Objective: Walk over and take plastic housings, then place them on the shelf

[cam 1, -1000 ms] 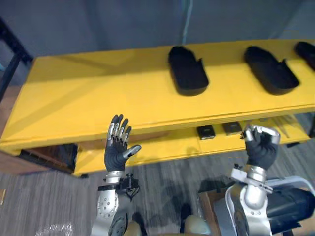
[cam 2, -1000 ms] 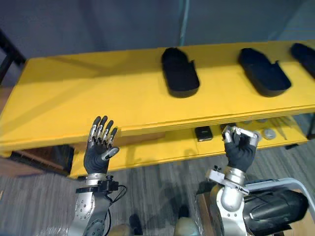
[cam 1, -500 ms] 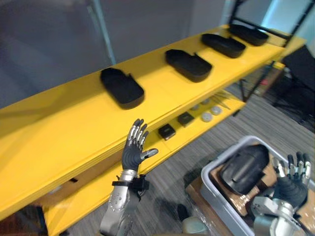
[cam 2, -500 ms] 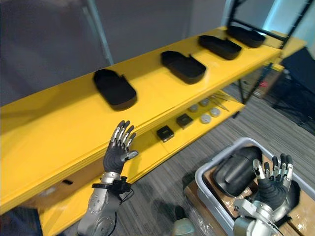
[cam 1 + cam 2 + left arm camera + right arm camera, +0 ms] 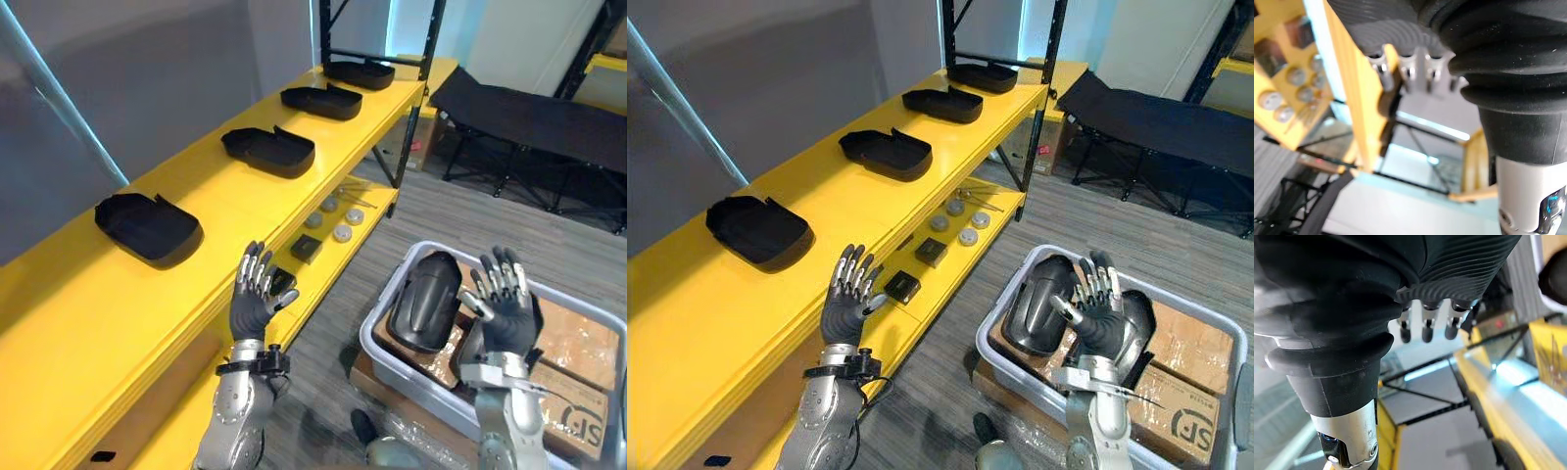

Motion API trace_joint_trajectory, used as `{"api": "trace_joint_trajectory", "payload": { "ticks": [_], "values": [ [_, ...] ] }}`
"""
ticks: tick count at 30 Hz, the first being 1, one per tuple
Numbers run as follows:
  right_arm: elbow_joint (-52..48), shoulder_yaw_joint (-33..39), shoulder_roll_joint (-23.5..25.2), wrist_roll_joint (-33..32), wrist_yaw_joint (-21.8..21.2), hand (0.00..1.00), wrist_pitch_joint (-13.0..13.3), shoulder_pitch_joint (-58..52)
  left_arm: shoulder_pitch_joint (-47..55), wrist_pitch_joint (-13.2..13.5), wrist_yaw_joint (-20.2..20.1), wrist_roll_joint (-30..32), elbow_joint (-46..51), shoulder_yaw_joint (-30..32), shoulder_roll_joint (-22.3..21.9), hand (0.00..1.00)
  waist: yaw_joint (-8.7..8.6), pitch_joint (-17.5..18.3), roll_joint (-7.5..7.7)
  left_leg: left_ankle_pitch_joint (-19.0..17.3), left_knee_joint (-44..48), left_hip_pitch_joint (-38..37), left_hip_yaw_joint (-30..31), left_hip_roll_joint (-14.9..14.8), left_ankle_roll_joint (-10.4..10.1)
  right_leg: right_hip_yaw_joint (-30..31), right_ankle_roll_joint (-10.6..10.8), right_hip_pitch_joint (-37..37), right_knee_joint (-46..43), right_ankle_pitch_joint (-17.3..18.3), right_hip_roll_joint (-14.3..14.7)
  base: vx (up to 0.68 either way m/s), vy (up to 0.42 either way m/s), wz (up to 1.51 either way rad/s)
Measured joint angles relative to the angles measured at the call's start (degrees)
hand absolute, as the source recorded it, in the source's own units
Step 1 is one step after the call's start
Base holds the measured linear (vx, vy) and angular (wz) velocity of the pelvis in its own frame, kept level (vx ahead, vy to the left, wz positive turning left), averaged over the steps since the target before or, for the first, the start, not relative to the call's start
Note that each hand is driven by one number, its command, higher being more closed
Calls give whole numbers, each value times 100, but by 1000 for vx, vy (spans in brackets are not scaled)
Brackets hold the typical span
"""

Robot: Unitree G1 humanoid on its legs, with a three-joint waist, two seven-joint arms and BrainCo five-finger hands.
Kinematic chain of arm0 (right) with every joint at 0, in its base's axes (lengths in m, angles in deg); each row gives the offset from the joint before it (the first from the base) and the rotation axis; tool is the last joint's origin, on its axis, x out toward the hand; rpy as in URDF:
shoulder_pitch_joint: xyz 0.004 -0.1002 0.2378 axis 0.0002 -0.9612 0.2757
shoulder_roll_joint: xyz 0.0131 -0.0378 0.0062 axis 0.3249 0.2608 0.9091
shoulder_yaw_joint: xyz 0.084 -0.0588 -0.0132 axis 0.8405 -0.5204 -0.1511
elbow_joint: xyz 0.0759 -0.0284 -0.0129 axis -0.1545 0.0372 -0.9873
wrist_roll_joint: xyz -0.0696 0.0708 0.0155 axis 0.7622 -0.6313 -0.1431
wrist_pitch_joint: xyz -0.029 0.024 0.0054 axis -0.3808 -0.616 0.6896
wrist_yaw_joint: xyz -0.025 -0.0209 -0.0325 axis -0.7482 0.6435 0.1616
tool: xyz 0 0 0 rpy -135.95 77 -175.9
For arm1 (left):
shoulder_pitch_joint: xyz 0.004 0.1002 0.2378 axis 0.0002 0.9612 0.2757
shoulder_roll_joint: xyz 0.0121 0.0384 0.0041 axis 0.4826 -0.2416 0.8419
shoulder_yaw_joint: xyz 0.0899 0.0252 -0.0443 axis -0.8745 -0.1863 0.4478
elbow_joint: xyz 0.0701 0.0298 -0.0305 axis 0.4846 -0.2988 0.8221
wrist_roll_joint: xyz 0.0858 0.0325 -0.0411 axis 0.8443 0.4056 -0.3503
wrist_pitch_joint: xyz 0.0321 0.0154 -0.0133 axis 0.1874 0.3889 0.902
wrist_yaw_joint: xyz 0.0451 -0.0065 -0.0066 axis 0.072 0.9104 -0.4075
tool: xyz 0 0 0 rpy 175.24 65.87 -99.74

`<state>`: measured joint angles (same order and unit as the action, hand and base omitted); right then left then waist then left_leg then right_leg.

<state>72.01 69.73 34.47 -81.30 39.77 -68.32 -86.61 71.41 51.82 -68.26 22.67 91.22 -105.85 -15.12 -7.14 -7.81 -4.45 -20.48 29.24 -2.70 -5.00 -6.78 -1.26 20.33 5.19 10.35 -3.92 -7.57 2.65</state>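
Fingers splayed, empty, on left hand [image 5: 257, 304] and right hand [image 5: 507, 318]; the right hangs lower right by the dark rounded plastic housing [image 5: 423, 304] in the grey plastic bin [image 5: 411, 387], likely readying a grasp.

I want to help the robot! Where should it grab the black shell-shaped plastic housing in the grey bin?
Probably across its two long edges near the raised top end, coming down from above with the right hand. The black plastic housing leans domed side up inside the grey plastic bin, whose walls would likely block a sideways reach.
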Motion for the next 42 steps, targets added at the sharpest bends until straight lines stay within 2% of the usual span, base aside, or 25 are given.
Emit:
{"api": "trace_joint_trajectory", "payload": {
  "ticks": [4, 6, 7, 8, 9, 11, 14, 16, 18, 19, 20, 21, 22, 23, 26, 28, 29, 30, 31, 33, 34, 35, 37, 39, 42],
  "values": [
    [231, -274, 548, -169, 138, 0, -31, -465, 48, 153, -265, -83, 19, -27, -43, 0, 46, -341, 96, -455, 57, -204, 101, 3, -40, -244, 123, 65, -507, -82, 45, -141, 86, 3],
    [198, -368, 744, -258, -24, 0, -25, -798, 220, 142, -395, -163, 116, -24, -47, 0, 155, -441, 170, -713, -104, -420, -260, -12, -57, -600, 163, 71, -438, -394, 11, -303, 54, -63],
    [150, -458, 795, -275, -140, 0, -24, -927, 341, 138, -404, -144, 212, 3, -33, 0, 298, -518, 145, -698, -183, -419, -570, -59, -27, -1011, 112, -36, 7, -841, -97, -391, -13, -72],
    [86, -529, 790, -279, -223, 0, -15, -1040, 345, 137, -408, -91, 211, 16, -20, 0, 292, -548, 198, -655, -234, -418, -787, -58, 14, -1597, -126, -17, -326, -561, -276, -484, 17, -83],
    [-4, -738, 762, -253, -369, 0, 31, -1059, 343, 149, -468, -109, 215, 25, -3, 0, 337, -542, 181, -276, -572, -395, -1039, -64, 100, -2232, -326, 59, -1714, 454, -691, -448, 53, -44],
    [24, -906, 771, -115, -310, 0, 206, -872, 333, 162, -503, -108, 209, 67, 8, 0, 338, -465, 138, 104, -911, -132, -1042, -171, 77, -2401, -554, 30, -2629, 1021, -1103, -274, 32, -31],
    [346, -915, 778, -93, -54, 0, 252, -424, 338, 146, -503, -105, 114, 272, 90, 0, 444, -384, 216, 373, -1149, 171, -1163, -341, -18, -2534, -611, -71, -2930, 1040, -1659, -122, -148, -45],
    [604, -932, 788, -62, 200, 0, 262, -251, 342, 141, -574, -108, -14, 421, 248, 0, 560, -319, 295, 540, -1121, 181, -1446, -603, -272, -2656, -615, -239, -2935, 1004, -2241, -49, -323, -76],
    [661, -929, 795, 146, 347, 0, 257, -220, 328, 140, -716, -111, -72, 496, 278, 0, 566, -271, 354, 668, -1123, 185, -1528, -844, -500, -2644, -615, -324, -2579, 940, -2398, 16, -411, -64],
    [673, -929, 795, 231, 418, 0, 245, -239, 323, 139, -729, -110, -78, 491, 285, 0, 565, -239, 406, 759, -1119, 181, -1642, -1000, -665, -2650, -674, -329, -2217, 771, -2380, 35, -605, -77],
    [695, -930, 804, 312, 430, 0, 228, -277, 318, 138, -732, -112, -86, 489, 316, 0, 566, -147, 564, 870, -1118, 181, -1784, -1143, -867, -2693, -684, -365, -1652, 182, -2308, 24, -435, -63],
    [700, -921, 801, 311, 430, 0, 224, -306, 297, 139, -738, -112, -130, 481, 354, 0, 558, -101, 658, 910, -1116, 172, -1808, -1181, -969, -2742, -471, -386, -1508, 153, -2273, 50, -560, -73],
    [740, -839, 664, 303, 424, 0, 189, -331, 207, 80, -740, -153, -390, 431, 255, 0, 547, -57, 462, 1090, -1240, 52, -1908, -1505, -1157, -3038, 53, -446, -1480, 511, -2010, 59, -497, -76],
    [763, -732, 482, 314, 407, 0, 176, -331, 207, 16, -680, -271, -499, 305, 82, 0, 478, -22, 249, 1304, -1439, -55, -2016, -1740, -1158, -3262, 262, -449, -1392, 667, -1758, 70, -576, -80],
    [864, -292, 55, 638, 415, 0, 91, -328, 77, -29, -609, -400, -526, 13, -278, 0, 295, -4, -84, 1786, -1441, -67, -2053, -2006, -928, -3290, 264, -623, -953, 740, -1386, 90, -324, -40],
    [861, -71, -58, 900, 415, 0, -64, -337, -11, -26, -588, -497, -525, -22, -320, 0, 246, -30, -97, 2046, -1188, -123, -1996, -2015, -617, -3287, 244, -865, -735, 752, -1364, 74, -210, -24],
    [857, 22, -101, 1008, 409, 0, -84, -341, -8, -17, -631, -553, -526, -25, -323, 0, 212, -49, -87, 1917, -1095, -117, -1857, -1937, -533, -3287, 244, -1023, -614, 753, -1402, 16, -45, -13],
    [861, 190, -122, 1010, 390, 0, -99, -331, 28, 15, -739, -625, -522, -61, -312, 0, 211, -58, -78, 1611, -1104, -82, -1597, -1654, -457, -3289, 259, -1100, -468, 761, -1505, -15, 23, -14],
    [871, 317, -125, 1008, 383, 0, -109, -280, 60, 45, -858, -679, -519, -89, -267, 0, 257, -58, -77, 1351, -1197, -22, -1333, -1447, -255, -3291, 378, -1073, -343, 754, -1582, -32, 50, -13],
    [971, 397, -261, 1057, 423, 0, -99, -136, 102, 36, -912, -681, -530, -109, -229, 0, 311, -99, -132, 1113, -1700, -9, -768, -1147, -363, -3269, 624, -895, -198, 594, -1664, -66, 107, 6],
    [1123, 420, -383, 1151, 437, 0, -97, 1, 84, 21, -935, -724, -531, -79, -223, 0, 328, -210, -167, 862, -2001, -30, -605, -1022, -681, -3313, 733, -844, -54, 421, -1724, -74, 168, 17],
    [1270, 423, -368, 1171, 448, 0, -105, 134, 79, 8, -957, -741, -531, -29, -217, 0, 347, -280, -131, 933, -2012, -16, -592, -928, -883, -3304, 777, -865, 77, 278, -1802, -88, 201, -2],
    [1656, 281, -213, 1210, 720, 0, -132, 545, 113, -77, -1210, -779, -530, 104, 10, 0, 613, -589, 194, 866, -1725, 134, -662, -657, -954, -3411, 799, -1007, 634, -205, -2025, -171, 217, -21],
    [1992, 178, -201, 1210, 897, 0, -158, 919, 156, -128, -1363, -761, -528, 88, 166, 0, 670, -645, 258, 718, -1424, 321, -649, -627, -961, -3437, 779, -1012, 734, -307, -2062, -117, 110, -7],
    [2675, 156, -207, 1211, 1120, 0, -307, 1548, 144, -254, -1401, -700, -495, -170, 212, 0, 685, -676, 144, 610, -1238, 534, -608, -630, -961, -3438, 775, -892, 733, -340, -2068, -22, 40, 0]
  ]
}}
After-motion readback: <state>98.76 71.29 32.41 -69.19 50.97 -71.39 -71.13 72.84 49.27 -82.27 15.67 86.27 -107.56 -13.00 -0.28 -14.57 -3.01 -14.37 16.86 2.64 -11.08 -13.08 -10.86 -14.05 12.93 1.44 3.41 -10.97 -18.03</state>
